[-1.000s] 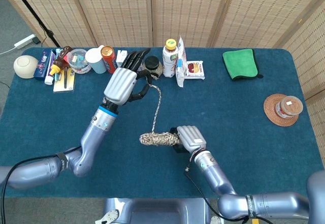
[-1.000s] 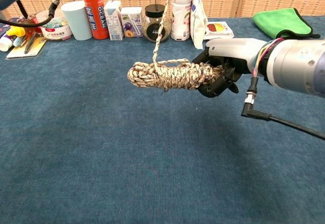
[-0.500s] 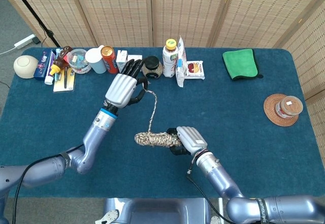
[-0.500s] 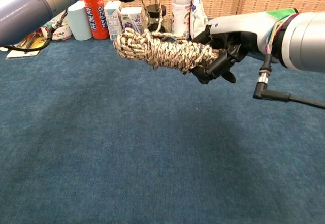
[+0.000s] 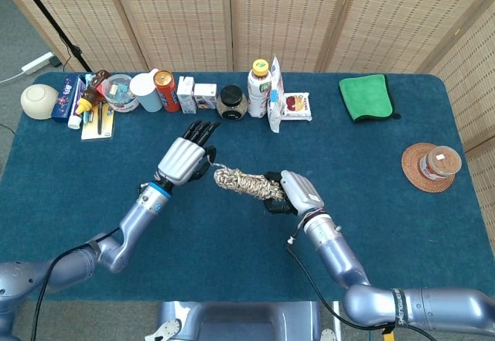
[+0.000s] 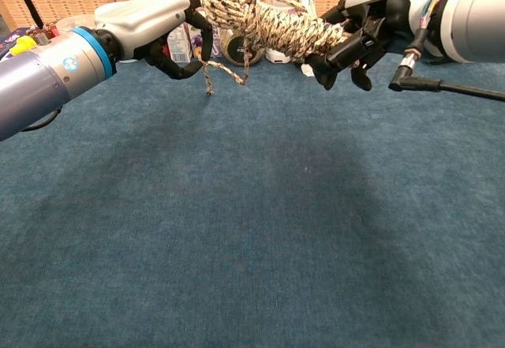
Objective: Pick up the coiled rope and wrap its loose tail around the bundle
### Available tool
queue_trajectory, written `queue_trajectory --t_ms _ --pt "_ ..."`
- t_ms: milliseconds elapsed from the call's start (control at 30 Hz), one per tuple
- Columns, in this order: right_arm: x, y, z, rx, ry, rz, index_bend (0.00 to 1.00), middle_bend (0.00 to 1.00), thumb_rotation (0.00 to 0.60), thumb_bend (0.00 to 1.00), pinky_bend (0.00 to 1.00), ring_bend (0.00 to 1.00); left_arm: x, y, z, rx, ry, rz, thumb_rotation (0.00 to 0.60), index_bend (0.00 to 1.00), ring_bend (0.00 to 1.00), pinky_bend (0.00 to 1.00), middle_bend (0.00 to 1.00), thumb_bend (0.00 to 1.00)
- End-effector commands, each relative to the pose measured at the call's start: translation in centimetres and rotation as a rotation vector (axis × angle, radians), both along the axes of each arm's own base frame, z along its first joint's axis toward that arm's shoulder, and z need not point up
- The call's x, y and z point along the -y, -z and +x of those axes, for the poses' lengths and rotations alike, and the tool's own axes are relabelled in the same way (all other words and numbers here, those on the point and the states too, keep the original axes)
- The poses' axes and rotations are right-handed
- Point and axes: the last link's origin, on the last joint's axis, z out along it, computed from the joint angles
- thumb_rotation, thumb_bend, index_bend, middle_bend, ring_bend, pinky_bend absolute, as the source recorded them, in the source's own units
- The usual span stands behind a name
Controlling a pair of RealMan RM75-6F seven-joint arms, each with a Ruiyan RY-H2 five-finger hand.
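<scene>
The coiled rope bundle (image 5: 246,183), beige and speckled, is held in the air above the blue table. My right hand (image 5: 295,192) grips its right end; in the chest view the bundle (image 6: 272,23) runs left from the right hand (image 6: 364,26). My left hand (image 5: 183,159) is right at the bundle's left end and pinches the loose tail. A short piece of the tail (image 6: 211,73) dangles below the left hand (image 6: 162,31). The exact pinch point is hidden by the fingers.
A row of items stands along the far edge: a red can (image 5: 165,90), small cartons (image 5: 196,95), a dark jar (image 5: 231,101), a bottle (image 5: 257,78) and a snack bag (image 5: 274,92). A green cloth (image 5: 366,97) and a coaster with a cup (image 5: 431,165) lie at the right.
The right hand has risen and the left has dropped, and they have come together. The left hand moved down from the stretched tail to the bundle's left end; the long taut strand is gone, only a short tail hangs.
</scene>
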Motion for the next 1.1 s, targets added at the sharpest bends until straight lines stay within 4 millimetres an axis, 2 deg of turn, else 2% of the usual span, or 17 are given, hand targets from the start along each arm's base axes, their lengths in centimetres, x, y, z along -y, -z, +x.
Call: queue_trajectory --t_ms 33,367,733,1100 --pt "0.8 -0.1 0.1 -0.004 0.019 -0.018 0.64 0.64 0.600 0.81 0.72 0.51 1.3 0.2 -0.6 -0.017 0.057 -0.009 0.600 0.65 0.00 0.00 0.00 0.43" --pt "3.5 0.7 -0.3 -0.057 0.101 -0.098 0.64 0.64 0.600 0.81 0.72 0.51 4.3 -0.1 -1.1 -0.041 0.173 -0.035 0.600 0.65 0.00 0.00 0.00 0.43" --pt "5.4 2.0 -1.5 -0.137 0.167 -0.138 0.64 0.64 0.600 0.81 0.72 0.51 4.9 -1.7 -0.7 0.002 0.216 -0.015 0.600 0.65 0.00 0.00 0.00 0.43" --pt "6.2 3.7 -2.0 -0.206 0.204 -0.147 0.64 0.64 0.600 0.81 0.72 0.52 6.6 -1.7 0.3 0.023 0.259 -0.058 0.600 0.65 0.00 0.00 0.00 0.43"
